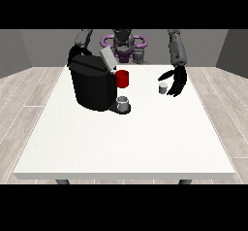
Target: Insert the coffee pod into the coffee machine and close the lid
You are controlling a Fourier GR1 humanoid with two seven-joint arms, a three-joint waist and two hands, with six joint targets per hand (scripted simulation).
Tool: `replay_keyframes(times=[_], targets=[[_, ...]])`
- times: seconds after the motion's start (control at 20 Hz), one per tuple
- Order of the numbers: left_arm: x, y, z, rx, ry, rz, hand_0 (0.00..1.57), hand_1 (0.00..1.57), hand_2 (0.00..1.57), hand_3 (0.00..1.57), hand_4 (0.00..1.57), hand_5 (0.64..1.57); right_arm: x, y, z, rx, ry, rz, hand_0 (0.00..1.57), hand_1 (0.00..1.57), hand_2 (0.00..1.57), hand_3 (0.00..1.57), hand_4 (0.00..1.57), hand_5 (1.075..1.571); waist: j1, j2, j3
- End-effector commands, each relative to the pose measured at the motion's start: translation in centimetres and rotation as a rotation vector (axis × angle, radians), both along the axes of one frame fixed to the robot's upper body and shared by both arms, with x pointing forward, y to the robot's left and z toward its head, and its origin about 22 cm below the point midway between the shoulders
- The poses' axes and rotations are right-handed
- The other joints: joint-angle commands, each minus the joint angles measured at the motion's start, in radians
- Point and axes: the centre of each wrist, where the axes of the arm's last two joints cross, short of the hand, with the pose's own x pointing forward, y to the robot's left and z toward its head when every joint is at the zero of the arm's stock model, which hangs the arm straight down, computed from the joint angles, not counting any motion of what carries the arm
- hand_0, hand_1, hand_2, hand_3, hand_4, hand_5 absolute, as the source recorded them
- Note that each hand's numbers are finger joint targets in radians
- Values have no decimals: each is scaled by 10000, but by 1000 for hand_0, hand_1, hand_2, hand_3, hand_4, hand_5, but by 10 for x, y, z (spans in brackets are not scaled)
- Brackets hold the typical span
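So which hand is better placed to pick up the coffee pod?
The robot's left, the hand at the view's right: it hovers open right beside the coffee pod. The other hand is not visible.

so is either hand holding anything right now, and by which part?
Nothing held. The hand at the view's right is spread open beside the coffee pod, which stands on the table. The other hand is hidden behind the coffee machine.

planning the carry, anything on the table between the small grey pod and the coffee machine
Front view: only bare white table between the pod and the coffee machine, whose red part faces the pod.
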Motion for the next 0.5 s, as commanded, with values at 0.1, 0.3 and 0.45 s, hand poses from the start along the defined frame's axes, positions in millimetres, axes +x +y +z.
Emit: replay_keyframes(times=[0.1, 0.3, 0.45], targets=[[11, -18, -2, 1014, -404, -222, 673, 673, 809, 551, 0, 1571, 6, -1, -2, -71, -28, -92, 0, 0, 0, 0, 491, 1571, 84, 48, 1], [16, -6, 5, 1023, -1307, 247, 686, 686, 849, 651, 288, 1571, 5, 15, 19, -39, -287, 110, 0, 0, 0, 0, 500, 1571, -204, 279, -6], [11, -12, -7, 1313, -1196, -78, 824, 824, 972, 737, 389, 1571, 3, 1, -2, 387, -255, -254, 0, 0, 0, 0, 514, 1571, 1, 245, -1]])
